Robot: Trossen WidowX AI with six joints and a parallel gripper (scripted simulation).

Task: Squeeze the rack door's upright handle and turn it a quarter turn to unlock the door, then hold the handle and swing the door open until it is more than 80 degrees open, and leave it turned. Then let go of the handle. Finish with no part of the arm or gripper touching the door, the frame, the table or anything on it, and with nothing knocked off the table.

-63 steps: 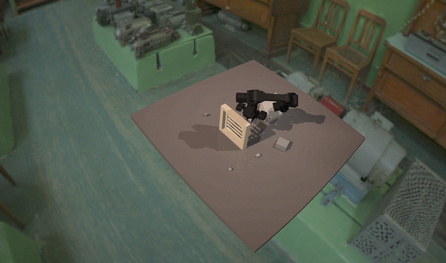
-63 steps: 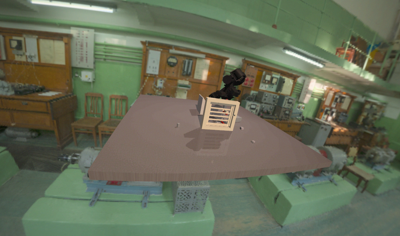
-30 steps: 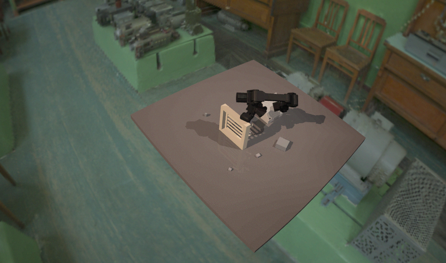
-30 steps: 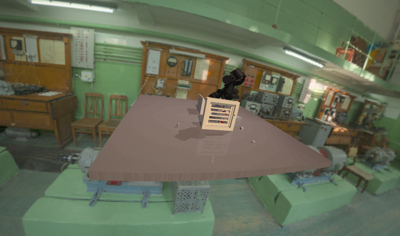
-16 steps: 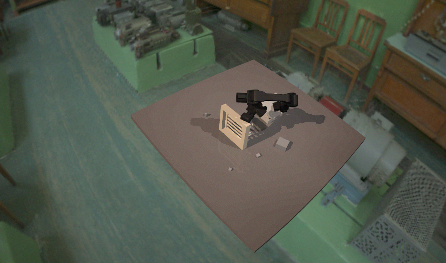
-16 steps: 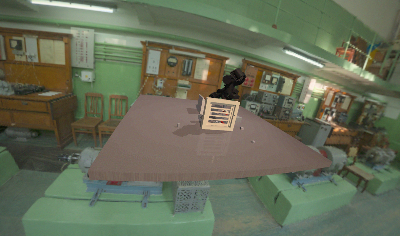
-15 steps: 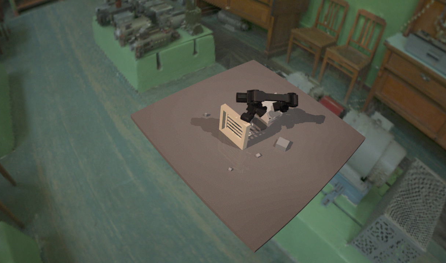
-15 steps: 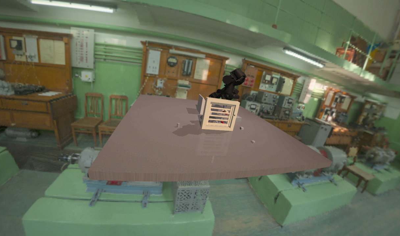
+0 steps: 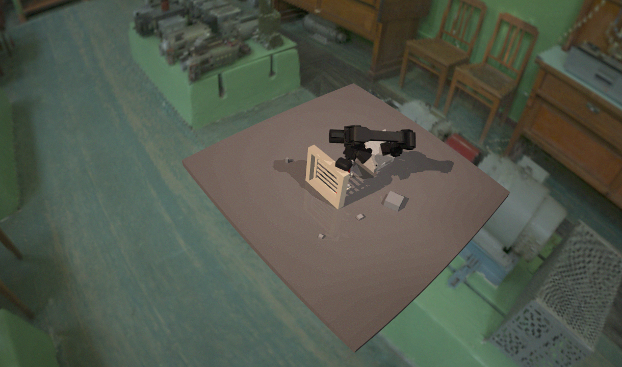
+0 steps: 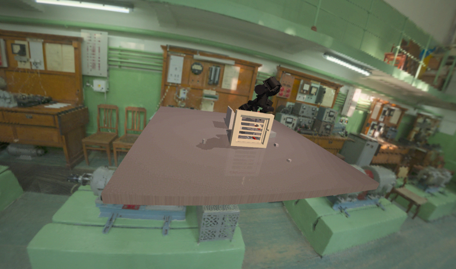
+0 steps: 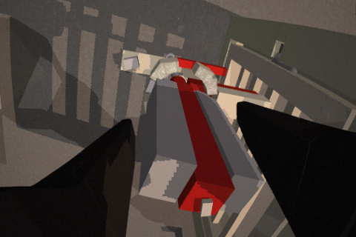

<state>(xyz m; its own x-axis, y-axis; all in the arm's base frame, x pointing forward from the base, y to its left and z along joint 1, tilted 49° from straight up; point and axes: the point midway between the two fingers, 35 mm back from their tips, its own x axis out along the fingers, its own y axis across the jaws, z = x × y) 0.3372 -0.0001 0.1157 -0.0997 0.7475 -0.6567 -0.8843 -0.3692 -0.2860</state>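
Note:
My gripper [image 11: 185,118] is open. Its two black fingers stand one on each side of the rack door's handle [image 11: 208,144], with a gap beside each finger. The handle has two grey halves spread apart, a red strip between them, and points towards the wrist camera. The red and cream cross bar behind it runs nearly level in the wrist view. The slatted door [image 11: 267,74] is at the right there. The cream frame [image 9: 341,193] [image 10: 247,144] stands upright. In the top and exterior views the slats look roughly in line with it; the exact door angle cannot be told. The fingertips are hidden there.
The arm [image 9: 377,134] reaches over the table [image 9: 350,296] [image 10: 176,167] behind the frame. A grey block [image 9: 395,201] [image 10: 273,134] lies to one side. Several small blocks lie around, one [image 9: 287,160] [image 10: 203,141] off the frame's other side. A thin pale panel [image 10: 230,117] stands behind the frame's left post.

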